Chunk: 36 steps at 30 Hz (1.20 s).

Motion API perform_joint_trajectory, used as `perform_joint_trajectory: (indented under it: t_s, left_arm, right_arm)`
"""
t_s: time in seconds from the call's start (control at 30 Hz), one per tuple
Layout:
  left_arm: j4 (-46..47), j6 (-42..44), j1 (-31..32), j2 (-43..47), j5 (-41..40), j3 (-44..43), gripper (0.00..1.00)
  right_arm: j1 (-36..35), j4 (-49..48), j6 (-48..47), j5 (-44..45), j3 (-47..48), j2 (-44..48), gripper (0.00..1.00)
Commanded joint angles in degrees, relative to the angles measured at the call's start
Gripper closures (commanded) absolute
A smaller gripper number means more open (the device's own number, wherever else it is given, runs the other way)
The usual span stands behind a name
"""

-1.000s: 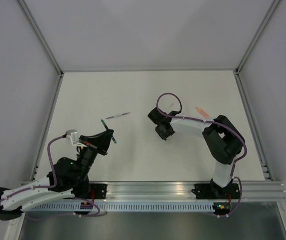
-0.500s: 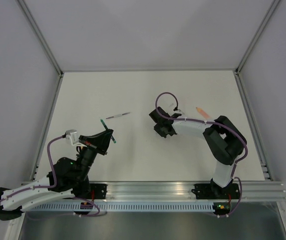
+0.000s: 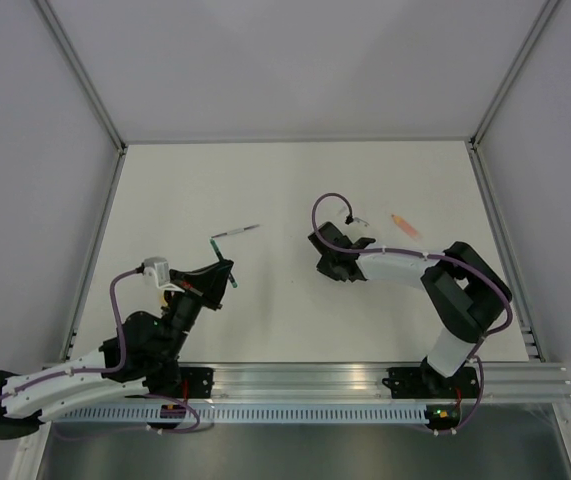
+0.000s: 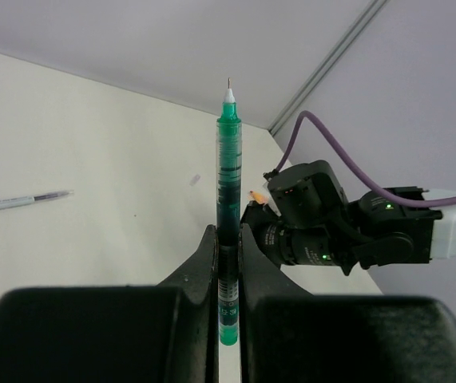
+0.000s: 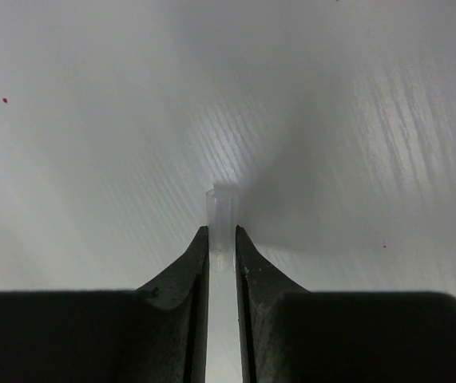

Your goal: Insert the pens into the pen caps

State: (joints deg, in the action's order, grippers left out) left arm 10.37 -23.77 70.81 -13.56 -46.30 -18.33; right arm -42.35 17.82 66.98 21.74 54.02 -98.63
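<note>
Jaws of the left gripper (image 4: 228, 239) are clamped tight on the green pen (image 4: 228, 159), low on its barrel, with the bare tip pointing up and away from the right arm. Jaws of the right gripper (image 5: 221, 239) are nearly together, pinching the grey cap (image 5: 220, 209) by its near half. The cap's far end sticks out clear, close over the table (image 3: 265, 180); can't tell if it touches.

Handling, judged:
- Pen: light, stiff, slick plastic. Long overhang past the fingers, so it may pivot under an end-on push.
- Cap: lighter, thin-walled, translucent. Could squirt out or deform, so hold it short and keep the mouth free.

Silver pen (image 3: 235, 233) lies flat, apart from both grippers. Pink-orange marker (image 3: 405, 225) lies beyond the right arm.

Room: pale walls (image 3: 285, 60). The table is white and smooth, with a few red specks (image 5: 5, 100).
</note>
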Motion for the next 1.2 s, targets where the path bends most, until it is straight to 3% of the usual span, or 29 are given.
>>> perform_joint_trajectory:
  t_s: [0.0,0.3,0.4,0.53,0.73,0.93,1.17]
  left_arm:
    - [1.23,-0.05,0.12,-3.13,0.25,-1.36,0.98]
    - [1.67,-1.1,0.12,-9.19,3.58,-2.68,0.98]
    - [2.54,-1.89,0.12,-11.56,10.16,-3.47,0.98]
    - [7.81,-0.14,0.12,-15.86,25.86,-3.91,0.98]
    - [13.27,1.62,0.12,-20.71,39.86,-4.7,0.98]
    - [17.22,1.71,0.12,-23.17,49.63,-4.96,0.98]
    - [19.95,1.36,0.12,-24.94,50.88,-4.09,0.98]
  right_arm:
    - [0.16,-0.41,-6.77,-1.52,-2.86,3.95,1.0]
    - [0.16,-4.29,-14.22,-1.95,-8.23,14.94,1.0]
    - [0.16,-7.27,-20.64,-4.59,-8.75,19.59,1.0]
    - [0.07,-11.74,-25.91,-7.31,-9.81,27.77,1.0]
    - [-0.37,-17.29,-34.0,-12.68,-9.55,42.01,1.0]
    - [-0.45,-26.05,-38.85,-24.88,-11.12,51.07,1.0]
    - [-0.54,-41.28,-37.72,-33.51,-18.33,58.28,1.0]
